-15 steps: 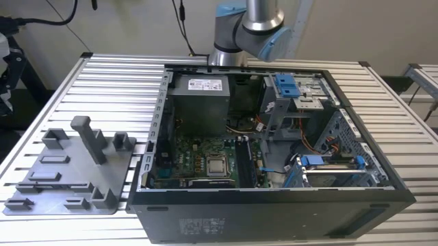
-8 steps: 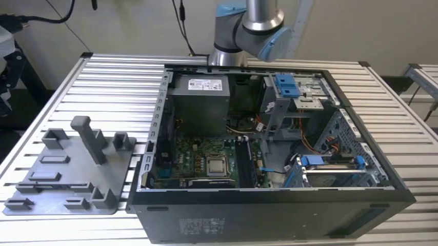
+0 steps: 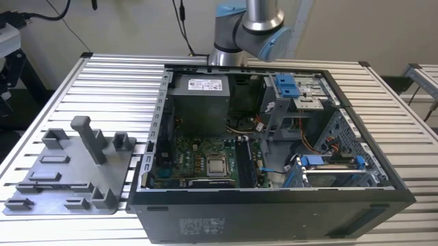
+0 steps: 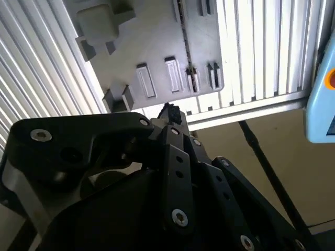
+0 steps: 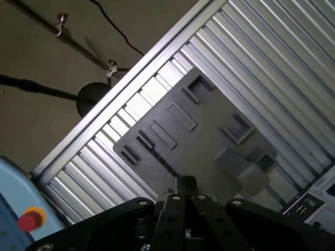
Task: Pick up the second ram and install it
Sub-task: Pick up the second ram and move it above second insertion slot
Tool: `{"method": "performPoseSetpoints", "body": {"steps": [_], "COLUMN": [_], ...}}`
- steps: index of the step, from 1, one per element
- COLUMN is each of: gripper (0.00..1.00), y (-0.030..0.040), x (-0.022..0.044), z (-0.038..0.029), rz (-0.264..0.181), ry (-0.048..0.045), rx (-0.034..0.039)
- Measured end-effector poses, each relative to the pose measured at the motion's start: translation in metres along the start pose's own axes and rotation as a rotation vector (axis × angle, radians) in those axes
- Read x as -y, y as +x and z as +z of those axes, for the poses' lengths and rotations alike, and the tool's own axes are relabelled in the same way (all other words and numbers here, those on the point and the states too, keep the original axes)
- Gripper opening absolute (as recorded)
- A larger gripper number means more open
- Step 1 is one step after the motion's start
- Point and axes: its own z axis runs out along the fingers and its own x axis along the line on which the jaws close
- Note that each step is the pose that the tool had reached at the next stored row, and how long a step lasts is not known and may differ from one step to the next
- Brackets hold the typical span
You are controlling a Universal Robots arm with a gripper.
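The second ram is in view, in the grey plate's holders. In both wrist views my gripper (image 4: 168,112) (image 5: 186,184) hangs high over a grey plastic fixture plate (image 4: 157,47) (image 5: 199,130), with its black fingers drawn together to a point and nothing visible between them. The plate (image 3: 68,169) lies on the slatted table at the exterior view's left, with empty slots and a grey upright post (image 3: 89,138). The open computer case (image 3: 274,143) lies beside it, its motherboard (image 3: 205,159) and dark memory slots (image 3: 244,161) exposed. The arm (image 3: 250,31) rises behind the case.
Blue drive-bay clips (image 3: 289,87) and cables sit inside the case toward the exterior view's right. A light blue unit with a red button (image 5: 21,209) and a stand with cables (image 5: 89,97) are off the table's edge. A second slatted table (image 3: 424,82) stands at the far right.
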Motion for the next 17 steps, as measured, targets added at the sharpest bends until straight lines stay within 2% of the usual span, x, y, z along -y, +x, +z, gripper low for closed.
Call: {"method": "performPoseSetpoints", "body": {"steps": [3, 4, 11, 17], "gripper": [0.11, 0.11, 0.11, 0.11], "y": [-0.0002, -0.0002, -0.0001, -0.0002], "x": [-0.0001, 0.0, -0.0002, -0.0002], "z": [0.0002, 0.0002, 0.0002, 0.0004], "rz": [-0.02, -0.024, -0.05, -0.113], "ry": [0.0101, 0.0111, 0.0109, 0.0101], "rx": [0.0098, 0.0107, 0.0098, 0.0074]}}
